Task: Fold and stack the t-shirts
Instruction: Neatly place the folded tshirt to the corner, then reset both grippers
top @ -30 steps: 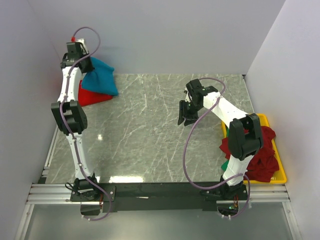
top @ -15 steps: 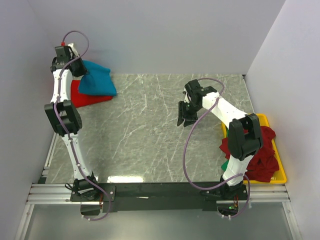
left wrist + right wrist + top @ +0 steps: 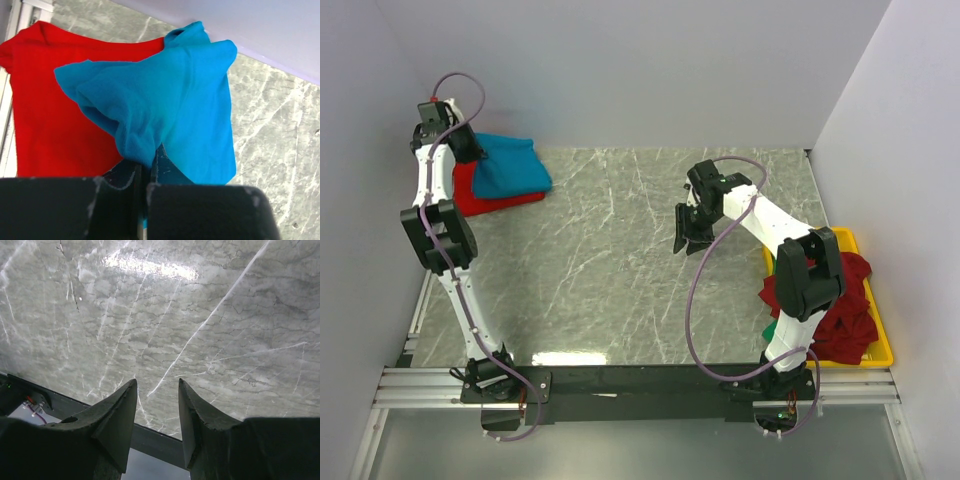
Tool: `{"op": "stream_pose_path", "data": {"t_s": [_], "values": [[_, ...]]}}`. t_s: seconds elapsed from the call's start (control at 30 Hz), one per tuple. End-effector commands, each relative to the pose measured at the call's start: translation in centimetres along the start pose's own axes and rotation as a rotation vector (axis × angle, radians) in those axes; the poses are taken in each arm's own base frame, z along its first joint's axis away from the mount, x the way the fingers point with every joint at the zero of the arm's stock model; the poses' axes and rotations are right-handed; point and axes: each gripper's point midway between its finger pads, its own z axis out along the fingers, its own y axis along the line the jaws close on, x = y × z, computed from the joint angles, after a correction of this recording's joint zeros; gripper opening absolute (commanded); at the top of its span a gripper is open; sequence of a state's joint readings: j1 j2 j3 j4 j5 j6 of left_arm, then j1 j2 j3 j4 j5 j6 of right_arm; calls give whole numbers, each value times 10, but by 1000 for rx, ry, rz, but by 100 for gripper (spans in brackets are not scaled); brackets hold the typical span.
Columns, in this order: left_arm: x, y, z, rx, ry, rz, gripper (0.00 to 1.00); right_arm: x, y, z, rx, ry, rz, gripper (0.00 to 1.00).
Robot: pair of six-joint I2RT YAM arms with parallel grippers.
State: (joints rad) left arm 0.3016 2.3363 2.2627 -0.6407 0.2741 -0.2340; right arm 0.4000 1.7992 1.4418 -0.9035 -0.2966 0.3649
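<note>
A: If the left pincer (image 3: 150,156) lets go as things lie, I think the teal t-shirt (image 3: 170,95) settles mostly flat. The pincer is clamped on one bunched fold of the cloth. The rest lies mostly flat, with loose ridges near the grip.

B: Where does that shirt sit?

A: In the far-left corner of the counter (image 3: 610,260), draped partly over the red t-shirt (image 3: 40,100) and partly on bare marble beside it. The red one lies flat underneath.

B: So a drag could shift both.

A: That's my worry. Pull the teal sideways while it rests on the red, and friction may rumple the lower shirt or slide it toward the counter's edge. The corner is tight, too. The wall (image 3: 365,200) is just beside the wrist, so a wide swing might clip it.

B: How does the left arm (image 3: 438,235) stand?

A: Stretched long up the left edge, with the wrist tipped down over the shirts. There's little reach to spare, I'd judge.

B: And the right arm (image 3: 790,240)?

A: Its elbow is bent above the yellow tray (image 3: 882,345), where the dark red t-shirts (image 3: 848,312) are piled, and its forearm reaches to mid-counter. The right pincer (image 3: 157,390) points down at bare marble, jaws partly apart, holding nothing. It's well apart from the teal shirt, too far to help smooth it.
</note>
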Motion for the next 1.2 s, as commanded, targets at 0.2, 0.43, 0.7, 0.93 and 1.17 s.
{"op": "stream_pose_path", "data": {"t_s": [0.2, 0.43, 0.7, 0.93, 1.17], "values": [[-11, 18, -3, -18, -32, -21, 0, -11, 10, -11, -6, -39, -40, 46], [-3, 40, 3, -61, -11, -50, 0, -12, 11, -11, -4, -36, -43, 46], [-29, 52, -27, -182, -120, -92, 93, -17, 15, -21, -17, -79, -59, 54], [-18, 30, -64, -234, -146, -59, 99, -24, 10, -29, 13, -144, -75, 55], [16, -23, -101, -212, -157, -51, 99, -26, -2, -37, 62, -228, -73, 55]]}}
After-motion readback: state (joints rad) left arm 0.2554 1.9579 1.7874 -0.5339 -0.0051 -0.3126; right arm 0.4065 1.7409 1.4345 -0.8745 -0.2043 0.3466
